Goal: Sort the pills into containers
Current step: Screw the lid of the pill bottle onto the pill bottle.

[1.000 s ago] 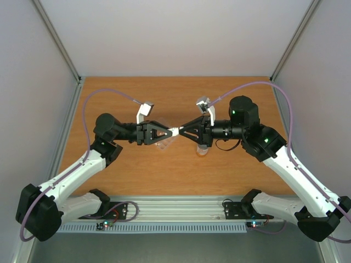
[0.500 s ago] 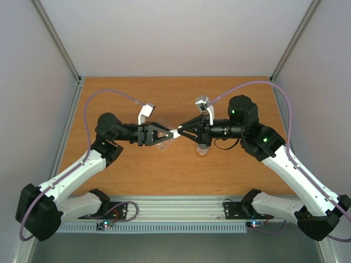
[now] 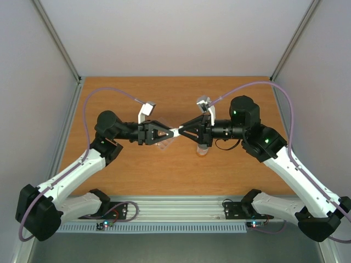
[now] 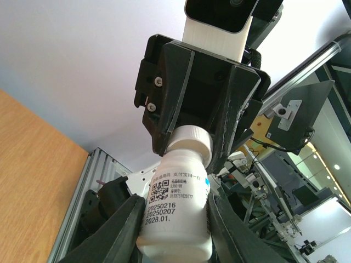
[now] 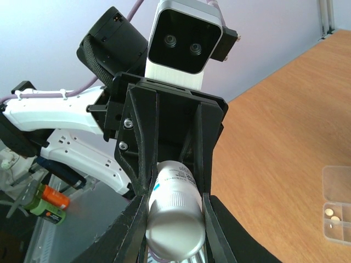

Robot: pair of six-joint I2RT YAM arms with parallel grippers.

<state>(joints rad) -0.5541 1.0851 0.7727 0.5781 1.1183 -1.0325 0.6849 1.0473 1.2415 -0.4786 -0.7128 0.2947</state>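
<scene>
**Pills boxed, bottle held overhead**

Pale round pills [image 5: 329,211] lie in a cell of the clear plastic pill box [image 5: 335,183], mid-bench on the wooden bench [image 3: 230,170]. Above, the left fingers [image 4: 123,224] grip a white plastic bottle [image 4: 178,192]. The right fingers [image 5: 218,224] clamp its cap, partly hiding the box.

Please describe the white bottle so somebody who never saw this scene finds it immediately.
Above the middle of the wooden table, the two black grippers meet tip to tip. The white bottle is clamped between them, its body in the left gripper, its cap in the right gripper. Unlike the flat clear pill box on the table, it is opaque, with a printed label.
</scene>
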